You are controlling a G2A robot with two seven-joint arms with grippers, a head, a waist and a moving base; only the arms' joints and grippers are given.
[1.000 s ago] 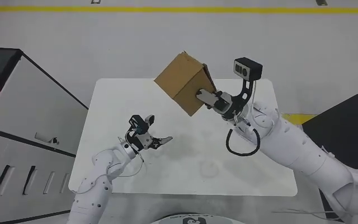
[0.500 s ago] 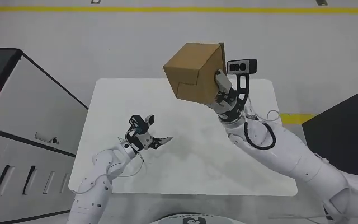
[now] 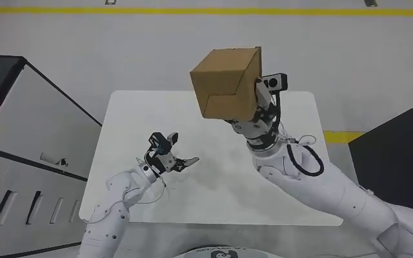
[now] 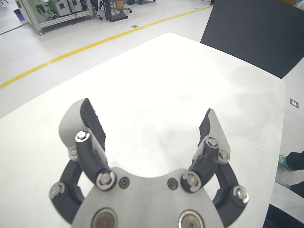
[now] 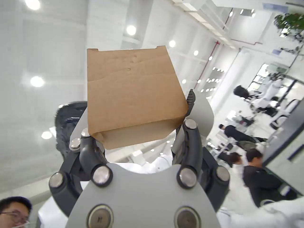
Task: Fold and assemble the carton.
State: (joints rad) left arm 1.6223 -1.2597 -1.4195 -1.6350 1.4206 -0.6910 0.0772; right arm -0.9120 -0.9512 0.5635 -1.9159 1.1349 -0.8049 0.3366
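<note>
one carton (image 3: 224, 76) in right gripper (image 5: 137, 111)

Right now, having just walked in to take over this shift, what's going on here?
The right gripper is shut on the brown carton, which is already box-shaped, and holds it in the air above the white table. The left gripper is open and holds nothing, low over the table on the side nearer the robot.

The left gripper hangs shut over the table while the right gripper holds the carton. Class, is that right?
Not quite: the left gripper is open, fingers wide apart in the left wrist view. The right gripper does hold the carton.
</note>
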